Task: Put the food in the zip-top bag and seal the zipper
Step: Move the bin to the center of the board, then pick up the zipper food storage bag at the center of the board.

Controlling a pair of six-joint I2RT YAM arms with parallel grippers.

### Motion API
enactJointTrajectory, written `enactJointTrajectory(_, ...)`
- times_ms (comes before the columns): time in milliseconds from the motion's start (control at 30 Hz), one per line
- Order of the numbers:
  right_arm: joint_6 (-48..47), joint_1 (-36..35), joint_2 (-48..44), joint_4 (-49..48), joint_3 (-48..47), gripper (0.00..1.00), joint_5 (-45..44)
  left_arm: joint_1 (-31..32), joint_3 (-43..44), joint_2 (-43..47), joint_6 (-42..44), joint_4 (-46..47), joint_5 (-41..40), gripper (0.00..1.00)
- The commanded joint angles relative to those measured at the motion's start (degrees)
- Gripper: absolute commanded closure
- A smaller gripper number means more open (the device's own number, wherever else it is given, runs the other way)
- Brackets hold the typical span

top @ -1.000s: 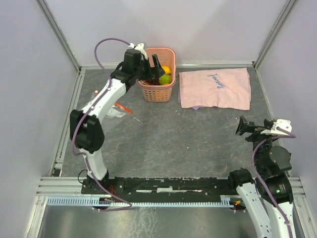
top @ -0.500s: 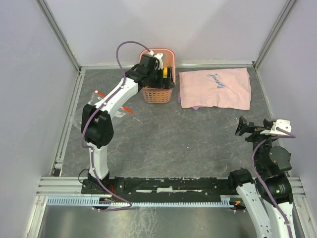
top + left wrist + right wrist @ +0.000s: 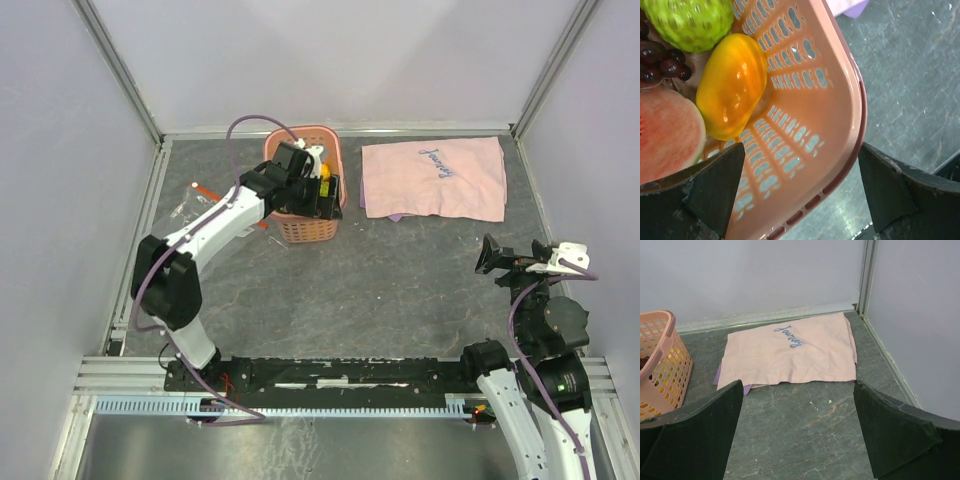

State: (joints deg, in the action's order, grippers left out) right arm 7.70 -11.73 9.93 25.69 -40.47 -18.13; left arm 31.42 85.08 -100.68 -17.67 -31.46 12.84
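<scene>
At the far left the zip-top bag (image 3: 185,210) lies flat on the table. Its zipper (image 3: 203,190) runs slantwise from far-left to near-right, partly under my left arm. Which way the mouth faces, I cannot tell. In the last second the pink basket (image 3: 300,228) has slid from the back wall toward the bag, with the left gripper (image 3: 800,150) wide astride its rim. So the food is nearer, but not yet bagged; the mango (image 3: 732,92) lies lengthwise along the wall. The right gripper (image 3: 797,435) hangs wide and empty.

Basket (image 3: 303,231) L of cloth (image 3: 432,178); fruit (image 3: 732,85) inside.
</scene>
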Motion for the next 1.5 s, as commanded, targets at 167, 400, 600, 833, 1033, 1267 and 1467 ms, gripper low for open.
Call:
enactJointTrajectory(167, 0.6, 0.3, -0.1, -2.9, -0.1, 0.01, 0.3, 1.1, -9.9, 13.3, 0.3, -1.3, 2.6, 0.0)
enactJointTrajectory(400, 0.7, 0.2, -0.4, -2.8, 0.0, 0.01, 0.3, 1.0, -11.8, 18.5, -1.2, -1.2, -5.7, 0.0)
enactJointTrajectory(600, 0.7, 0.1, -1.3, -2.8, 0.1, 0.01, 0.2, 0.7, -10.5, 24.0, -4.9, -0.9, -15.1, 0.0)
enactJointTrajectory(833, 0.7, -0.7, -3.1, -2.7, 0.4, 0.01, -0.8, -9.3, -12.4, 27.1, -15.1, -2.9, -25.5, 0.01)
enactJointTrajectory(1033, 0.4, -2.0, -4.0, -2.6, 0.6, 0.01, -1.6, -15.2, -11.4, 25.7, -20.6, -7.9, -39.1, 0.01)
enactJointTrajectory(1267, 0.0, -3.7, -4.0, -2.7, 0.9, 0.01, -2.4, -18.4, -7.1, 16.2, -22.4, -11.1, -45.5, 0.01)
enactJointTrajectory(1467, -0.3, -4.9, -4.0, -2.9, 1.0, 0.01, -3.0, -22.4, -0.4, 2.9, -26.8, -13.1, -49.7, 0.04)
